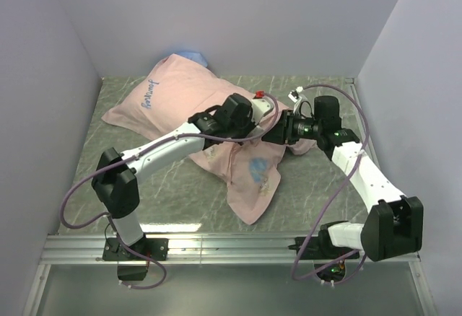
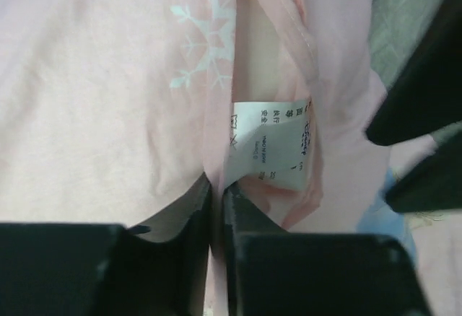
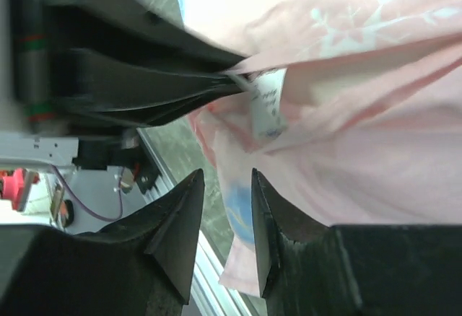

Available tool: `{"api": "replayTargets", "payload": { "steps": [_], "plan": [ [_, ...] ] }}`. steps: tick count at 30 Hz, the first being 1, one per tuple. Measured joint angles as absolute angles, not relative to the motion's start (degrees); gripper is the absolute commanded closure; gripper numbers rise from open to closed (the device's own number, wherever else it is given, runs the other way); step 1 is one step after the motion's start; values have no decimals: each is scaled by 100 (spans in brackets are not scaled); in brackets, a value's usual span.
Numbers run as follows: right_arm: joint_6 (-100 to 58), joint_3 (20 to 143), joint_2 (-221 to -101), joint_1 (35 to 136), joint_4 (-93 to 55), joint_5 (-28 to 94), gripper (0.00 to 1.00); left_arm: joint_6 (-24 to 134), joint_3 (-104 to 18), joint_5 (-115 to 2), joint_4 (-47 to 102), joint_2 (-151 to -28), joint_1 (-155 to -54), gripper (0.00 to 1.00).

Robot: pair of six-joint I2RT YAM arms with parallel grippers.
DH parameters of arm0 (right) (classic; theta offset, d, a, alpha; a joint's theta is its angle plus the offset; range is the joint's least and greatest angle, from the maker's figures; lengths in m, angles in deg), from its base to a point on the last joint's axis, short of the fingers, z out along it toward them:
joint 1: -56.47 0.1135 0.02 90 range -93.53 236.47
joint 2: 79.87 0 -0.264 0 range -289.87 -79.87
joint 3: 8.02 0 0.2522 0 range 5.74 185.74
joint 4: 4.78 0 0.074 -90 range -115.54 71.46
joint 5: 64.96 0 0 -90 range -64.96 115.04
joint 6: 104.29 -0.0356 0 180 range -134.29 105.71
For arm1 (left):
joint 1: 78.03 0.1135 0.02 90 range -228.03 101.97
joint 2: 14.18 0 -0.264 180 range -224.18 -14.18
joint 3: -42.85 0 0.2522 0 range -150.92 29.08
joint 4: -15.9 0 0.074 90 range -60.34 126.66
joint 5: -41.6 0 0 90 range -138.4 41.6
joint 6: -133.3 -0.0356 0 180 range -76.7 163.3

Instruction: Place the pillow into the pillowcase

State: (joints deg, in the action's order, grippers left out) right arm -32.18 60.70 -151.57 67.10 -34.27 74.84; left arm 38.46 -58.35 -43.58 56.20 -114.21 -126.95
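While the left gripper pinches the pillowcase hem, care label just ahead of it, the right gripper, narrowly parted and empty, should seize the facing hem.

Top camera looking down from above and behind, taking in whole table. Both wrist cameras sitting close over pillowcase (near-facing each other), sharing same white label.

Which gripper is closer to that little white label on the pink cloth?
Left. The left gripper pinches the pillowcase right at the label's edge; the right gripper sits open a short way off.
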Motion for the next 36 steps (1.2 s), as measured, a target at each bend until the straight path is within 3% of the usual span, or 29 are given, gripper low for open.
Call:
{"api": "replayTargets", "payload": {
  "steps": [3, 11, 16, 24, 26, 27, 30, 32, 34, 35, 36],
  "plan": [
    [-3349, 6070, -15402, 6721, -3230, 7473, 65, 3833, -5982, -4408, 5741, -11316, -12689, 99],
    [-3637, 5753, -15656, 6721, -3020, 7040, 63, 3794, -6222, -4668, 6060, -11018, -12656, 100],
    [-4468, 5622, -15765, 6826, -1910, 6756, 61, 3800, -6222, -4985, 6210, -10802, -12630, 100],
    [-5399, 5985, -16976, 7694, -740, 6126, 61, 3897, -6220, -5711, 6392, -10562, -12531, 100],
    [-5394, 5987, -16958, 7733, -828, 6111, 54, 3962, -6222, -5839, 6466, -10564, -12494, 100],
    [-5342, 5987, -16849, 7718, -957, 6098, 41, 3995, -6222, -5923, 6503, -10566, -12464, 100],
    [-4975, 5987, -16145, 7591, -1608, 6098, 25, 4126, -6222, -6176, 6503, -10583, -12339, 100],
    [-4533, 6007, -15396, 7504, -2159, 6085, 25, 4229, -6220, -6358, 6482, -10597, -12254, 100],
    [-4039, 6040, -14635, 7430, -2705, 6037, 32, 4312, -6222, -6473, 6420, -10608, -12203, 100],
    [-3801, 6064, -14285, 7395, -2946, 6017, 39, 4347, -6222, -6513, 6385, -10621, -12195, 100],
    [-3587, 6072, -13994, 7381, -3151, 6008, 52, 4382, -6222, -6552, 6339, -10642, -12193, 100]
  ]
}}
